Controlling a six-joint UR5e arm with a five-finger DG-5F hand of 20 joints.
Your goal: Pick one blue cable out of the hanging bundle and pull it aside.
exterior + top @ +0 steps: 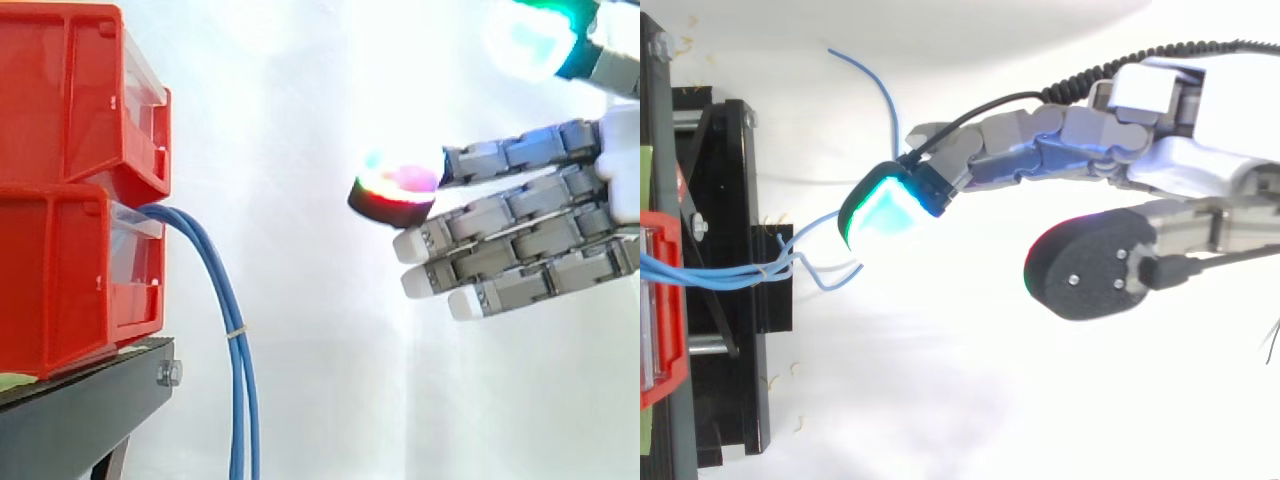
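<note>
Blue cables [226, 300] spill over the front edge of the lower bin [60, 280], arch out and drop straight down past the front edge of the stand [80, 410]. A thin pale band [237, 331] cinches them together part-way down. The upper bin [60, 90] sits stacked on top, both bins red, both at the left.

Over on the right is the hand [530, 230], fingers [500, 215] stretched out flat and level, pointing at the bundle. It's wide open, nothing in it. The topmost fingertip pad [395, 192] glows red and magenta with a cyan rim, and it leads the rest. Clear white curtain [300, 110] shows between that pad and the cables, so in the side view they're apart, no contact. The thumb [530, 40] sits high, spread away from the fingers, glowing cyan.

From above, the cables [710, 272] run off the right edge of the stand [770, 300] and fan into loose ends. One strand [880, 85] curls away toward the top. The hand [1060, 140] reaches in from the right, its leading pad [885, 212] lit cyan and green, right over those loose ends. Whether it touches one from this angle, can't tell. The thumb [1090, 265] hangs apart, below the fingers in the view.
</note>
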